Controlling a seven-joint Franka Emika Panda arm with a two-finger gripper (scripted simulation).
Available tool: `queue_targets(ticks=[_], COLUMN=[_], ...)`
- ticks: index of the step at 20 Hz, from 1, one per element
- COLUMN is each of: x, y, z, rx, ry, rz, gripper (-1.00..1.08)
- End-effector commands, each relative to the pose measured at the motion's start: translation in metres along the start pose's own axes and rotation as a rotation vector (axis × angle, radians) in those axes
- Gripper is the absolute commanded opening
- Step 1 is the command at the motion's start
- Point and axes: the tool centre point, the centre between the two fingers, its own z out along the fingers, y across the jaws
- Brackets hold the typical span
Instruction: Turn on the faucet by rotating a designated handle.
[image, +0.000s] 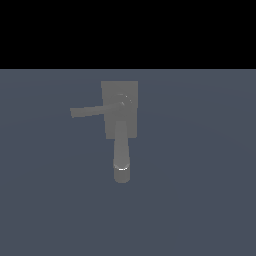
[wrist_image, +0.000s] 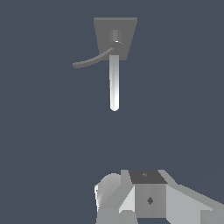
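The faucet (image: 120, 107) is a matte grey fixture with a rectangular block base on the blue-grey floor. Its thick rounded spout (image: 121, 150) runs from the base toward the camera in the exterior view. The handle (image: 90, 111), a thin grey bar, sticks out from a small round hub toward the exterior view's left. In the wrist view the faucet (wrist_image: 115, 37) lies far off, with its spout (wrist_image: 114, 83) and the slim handle (wrist_image: 89, 61) both apart from the arm. No gripper fingers show in either view.
Grey and white parts of the robot arm (wrist_image: 144, 199) fill one edge of the wrist view, well away from the faucet. Flat blue-grey floor (image: 200, 200) surrounds the fixture.
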Motion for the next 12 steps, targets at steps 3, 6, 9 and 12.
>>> queue_targets(ticks=[3,6,9,12], x=[0.000,0.001,0.000,0.000], y=[0.000,0.002,0.007,0.013], z=[0.000,-0.002,-0.002,0.002], rx=[0.002,0.015,0.034,0.053], ry=[0.003,0.015,0.017,0.002], rz=[0.002,0.012,0.021,0.019], gripper=[-1.00,-1.00,-1.00,-1.00])
